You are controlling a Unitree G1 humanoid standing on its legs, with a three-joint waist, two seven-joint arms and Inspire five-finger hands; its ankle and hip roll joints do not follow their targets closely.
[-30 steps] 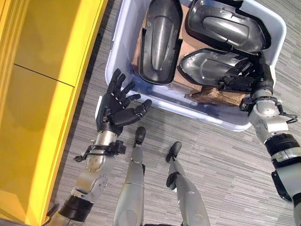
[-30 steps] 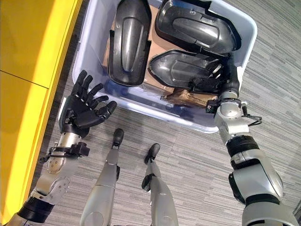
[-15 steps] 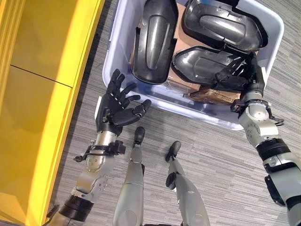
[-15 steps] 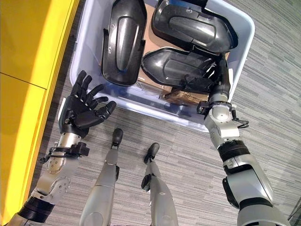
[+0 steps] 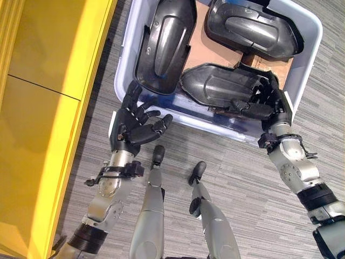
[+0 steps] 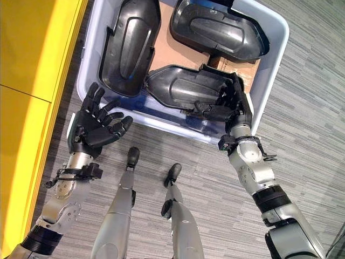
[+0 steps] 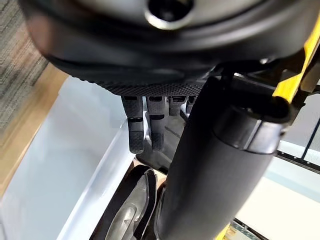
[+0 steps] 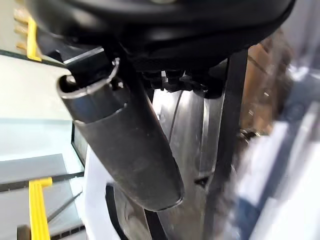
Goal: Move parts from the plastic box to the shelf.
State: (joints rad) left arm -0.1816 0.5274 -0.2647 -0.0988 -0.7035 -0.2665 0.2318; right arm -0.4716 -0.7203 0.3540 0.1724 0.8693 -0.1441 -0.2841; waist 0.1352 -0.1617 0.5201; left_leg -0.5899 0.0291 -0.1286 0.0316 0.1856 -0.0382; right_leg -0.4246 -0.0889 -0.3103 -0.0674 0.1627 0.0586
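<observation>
While the left hand (image 5: 135,125) waits palm-up with fingers spread and empty just outside the plastic box (image 5: 309,59), the right hand (image 6: 229,108) has its fingers spread at the end of the nearest moulded black shell (image 5: 221,89). It looks stiff, light and smooth, probably slippery; its raised rim seems the safest hold. Two more glossy shells (image 5: 161,46) lie farther back on cardboard (image 5: 213,51).

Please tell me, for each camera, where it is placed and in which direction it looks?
Left and right eye views: head camera, looking down; both share the pale blue plastic box of black moulded plastic shells, left hand, right hand.
Left wrist view: looks along its fingers at the box wall.
Right wrist view: looks along its thumb at a shell.
</observation>
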